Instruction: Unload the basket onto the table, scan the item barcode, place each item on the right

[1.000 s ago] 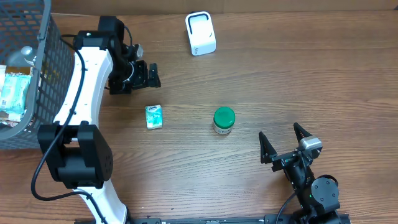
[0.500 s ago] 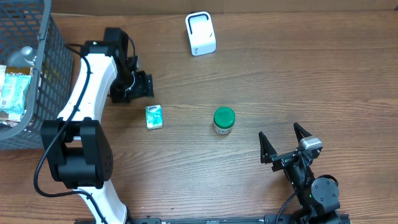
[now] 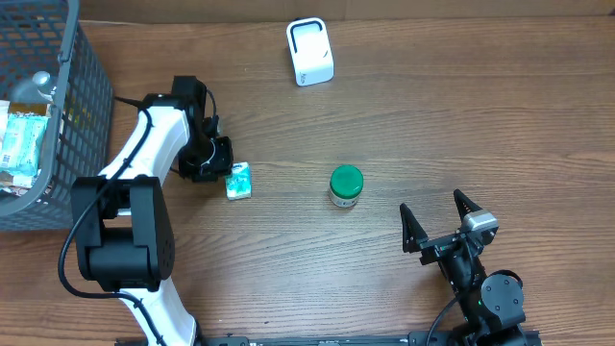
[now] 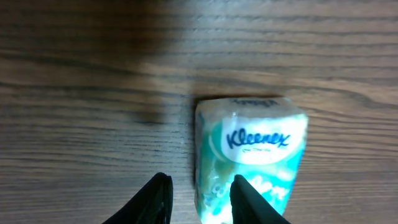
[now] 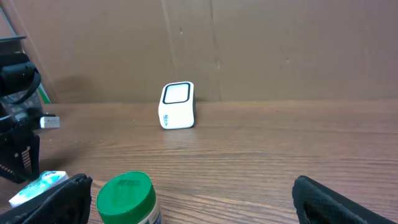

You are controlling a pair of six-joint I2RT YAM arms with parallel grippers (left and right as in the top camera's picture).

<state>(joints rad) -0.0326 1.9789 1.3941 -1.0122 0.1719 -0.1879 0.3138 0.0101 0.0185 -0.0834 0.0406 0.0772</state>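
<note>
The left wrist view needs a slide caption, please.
Left gripper poised over the edge of a Kleenex pack on the wooden table.

Tissue pack (image 4: 252, 158) — reads "Kleenex"

I'm looking at film, wood and plastic.
The Kleenex tissue pack (image 4: 249, 155) is gleaming in glossy, slightly crinkled plastic film, and the table (image 3: 480, 115) is showing matt, grained brown wood. The scanner (image 3: 309, 51) is shining as smooth white plastic, the green jar lid (image 3: 346, 180) is looking like smooth plastic, the basket (image 3: 82, 77) is showing grey perforated plastic, and the left gripper (image 4: 200, 190) is looking matt black.
</note>
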